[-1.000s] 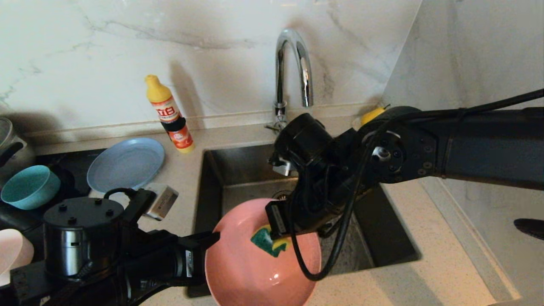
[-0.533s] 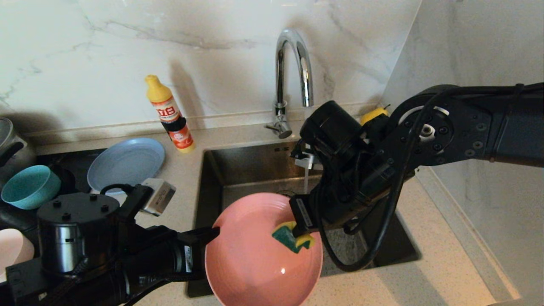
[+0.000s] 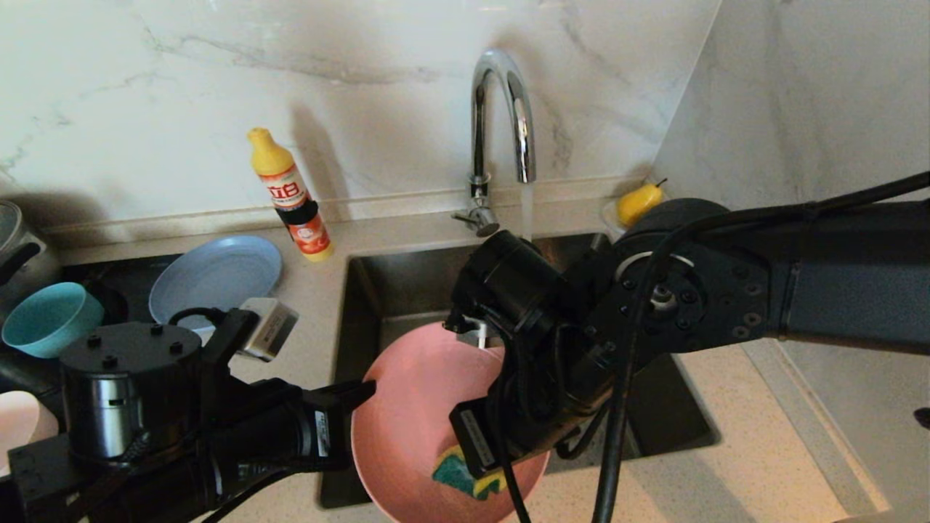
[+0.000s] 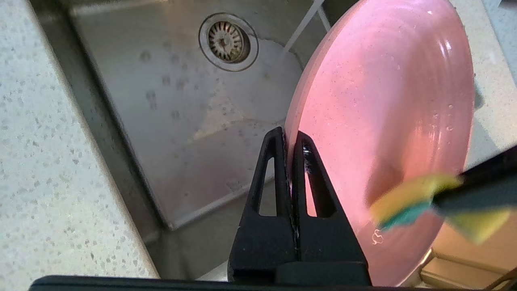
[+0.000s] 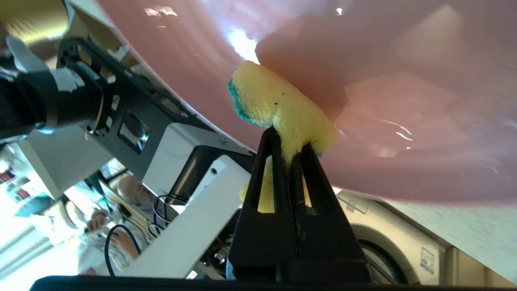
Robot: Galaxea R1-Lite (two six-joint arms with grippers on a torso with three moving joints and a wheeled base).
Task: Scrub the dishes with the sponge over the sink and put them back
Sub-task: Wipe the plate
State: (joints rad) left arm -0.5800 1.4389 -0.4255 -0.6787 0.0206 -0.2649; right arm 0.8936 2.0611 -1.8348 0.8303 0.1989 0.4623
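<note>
Right hand (image 3: 485, 476) is clamped on the sponge (image 3: 465, 476), pressing it against the near, lower part of the pink plate (image 3: 414, 407); half a second ago the sponge sat higher, toward the plate's right edge, and a second ago it was near the plate's middle, so it has swept across and down the face. Left hand (image 3: 363, 396) stays clamped on the plate's left rim, its fingers (image 4: 278, 161) pinching the rim from both sides, and it holds the plate tilted over the front of the sink (image 3: 407, 290), about where it was before. In the right wrist view the sponge (image 5: 278, 109) is squashed between the closed fingertips with its yellow side outward and a green edge against the wet plate (image 5: 404, 101). Water runs from the one faucet (image 3: 501, 109) down into the basin. Counted on the tabletop (image 3: 726, 465) to the left of the sink: one grey-blue plate (image 3: 214, 280), one teal bowl (image 3: 47, 319), and one pale pink bowl (image 3: 18, 428) at the picture's edge, none of them moved; with the held plate that makes four dishes. One yellow detergent bottle (image 3: 290, 196) stands by the back wall and one yellow pear (image 3: 639, 203) lies behind the sink's right corner.
</note>
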